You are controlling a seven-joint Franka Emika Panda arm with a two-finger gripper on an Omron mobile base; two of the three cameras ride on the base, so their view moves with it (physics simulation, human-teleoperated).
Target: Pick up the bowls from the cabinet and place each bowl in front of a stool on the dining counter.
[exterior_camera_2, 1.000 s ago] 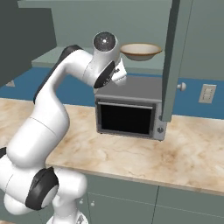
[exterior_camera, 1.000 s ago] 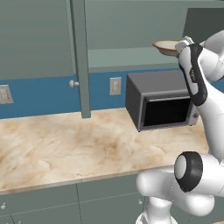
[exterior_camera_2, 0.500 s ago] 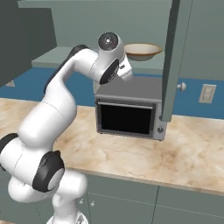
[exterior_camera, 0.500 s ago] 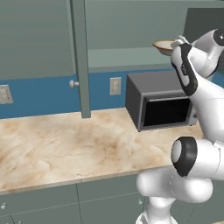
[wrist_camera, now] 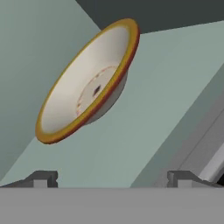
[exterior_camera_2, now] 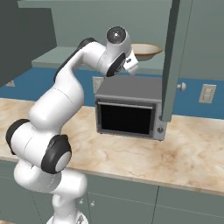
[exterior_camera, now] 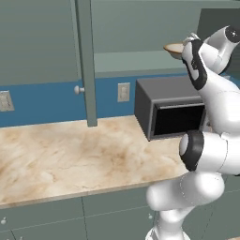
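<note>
My arm rises from the base, bends at a dark elbow joint and reaches up and forward, with the wrist folded high at the level of the upper shelf. My gripper (wrist_camera: 111, 179) has its jaws spread wide, the two dark fingertips (wrist_camera: 43, 179) set far apart, with nothing between them and touching nothing.

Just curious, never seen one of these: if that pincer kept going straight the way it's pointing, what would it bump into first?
Most likely the cream bowl on the cabinet shelf; the open pincer points roughly at it, though depth is hard to judge.
</note>
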